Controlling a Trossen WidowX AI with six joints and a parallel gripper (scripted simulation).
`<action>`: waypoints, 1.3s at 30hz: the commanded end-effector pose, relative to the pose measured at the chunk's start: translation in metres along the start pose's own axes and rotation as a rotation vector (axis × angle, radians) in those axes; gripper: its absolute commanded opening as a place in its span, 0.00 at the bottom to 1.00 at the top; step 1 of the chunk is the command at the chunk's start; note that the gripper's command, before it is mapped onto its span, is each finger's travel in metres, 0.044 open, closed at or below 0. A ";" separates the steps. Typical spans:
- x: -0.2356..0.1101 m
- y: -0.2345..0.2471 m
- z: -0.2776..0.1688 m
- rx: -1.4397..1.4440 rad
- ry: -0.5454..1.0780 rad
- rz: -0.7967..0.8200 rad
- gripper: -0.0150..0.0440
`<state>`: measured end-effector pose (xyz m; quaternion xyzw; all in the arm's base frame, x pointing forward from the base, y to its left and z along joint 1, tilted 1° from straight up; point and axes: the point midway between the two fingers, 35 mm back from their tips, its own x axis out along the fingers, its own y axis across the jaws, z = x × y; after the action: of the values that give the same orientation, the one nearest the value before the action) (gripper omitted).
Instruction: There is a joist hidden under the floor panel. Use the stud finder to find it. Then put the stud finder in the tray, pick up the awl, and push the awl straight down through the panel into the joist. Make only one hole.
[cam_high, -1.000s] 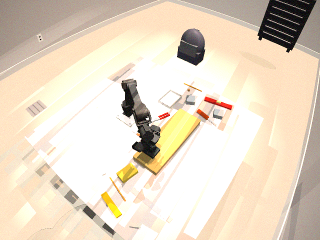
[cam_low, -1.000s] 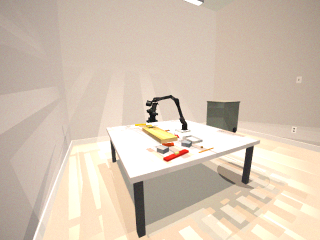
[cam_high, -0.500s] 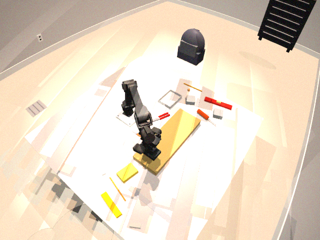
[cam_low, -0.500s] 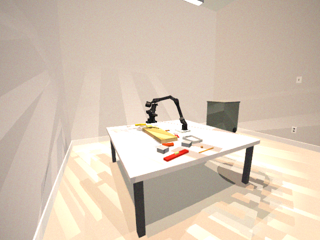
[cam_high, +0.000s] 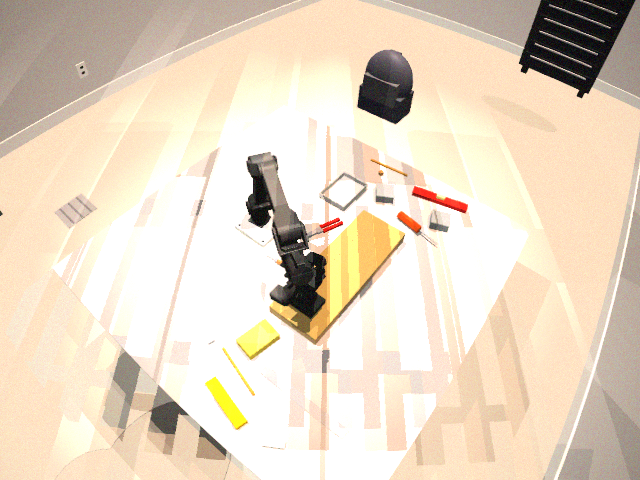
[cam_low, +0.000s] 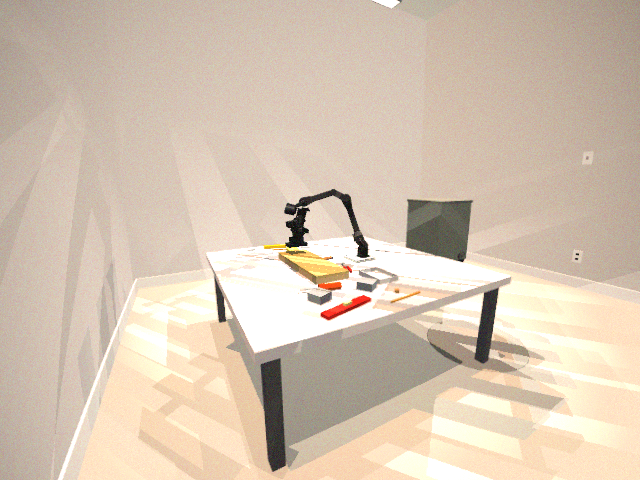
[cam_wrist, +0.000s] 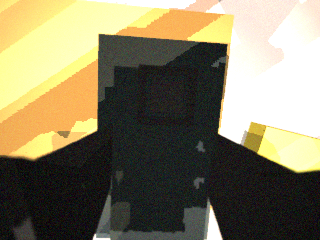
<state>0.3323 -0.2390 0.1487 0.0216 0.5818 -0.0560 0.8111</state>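
Note:
My gripper (cam_high: 298, 291) (cam_low: 296, 237) (cam_wrist: 161, 150) is shut on the stud finder (cam_high: 310, 303) (cam_low: 295, 243) (cam_wrist: 160, 175), a dark block with a square window that looks dark. It is low over the near-left end of the yellow-orange floor panel (cam_high: 361, 253) (cam_low: 314, 266) (cam_wrist: 45, 65); whether it touches the panel I cannot tell. The tray (cam_high: 332, 202) (cam_low: 388, 272), a shallow grey-rimmed square, lies beyond the panel's far end. A small orange handle (cam_high: 279, 262) (cam_low: 328, 257), possibly the awl, lies beside the panel, mostly hidden by the arm in the top view.
Red-handled pliers (cam_high: 330, 225) lie between arm and panel. An orange screwdriver (cam_high: 408, 221), two grey blocks (cam_high: 384, 194) (cam_high: 439, 221) and a red level (cam_high: 426, 195) lie past the far end. A yellow block (cam_high: 258, 338), pencil (cam_high: 238, 370) and yellow bar (cam_high: 225, 403) lie near the near end.

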 end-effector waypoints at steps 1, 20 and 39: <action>0.005 -0.001 -0.001 0.006 -0.002 -0.004 0.25; 0.028 -0.001 -0.008 0.006 -0.002 -0.004 0.25; 0.041 0.011 -0.012 0.006 -0.002 -0.003 0.25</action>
<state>0.3335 -0.2381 0.1063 0.0207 0.5813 -0.0616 0.8111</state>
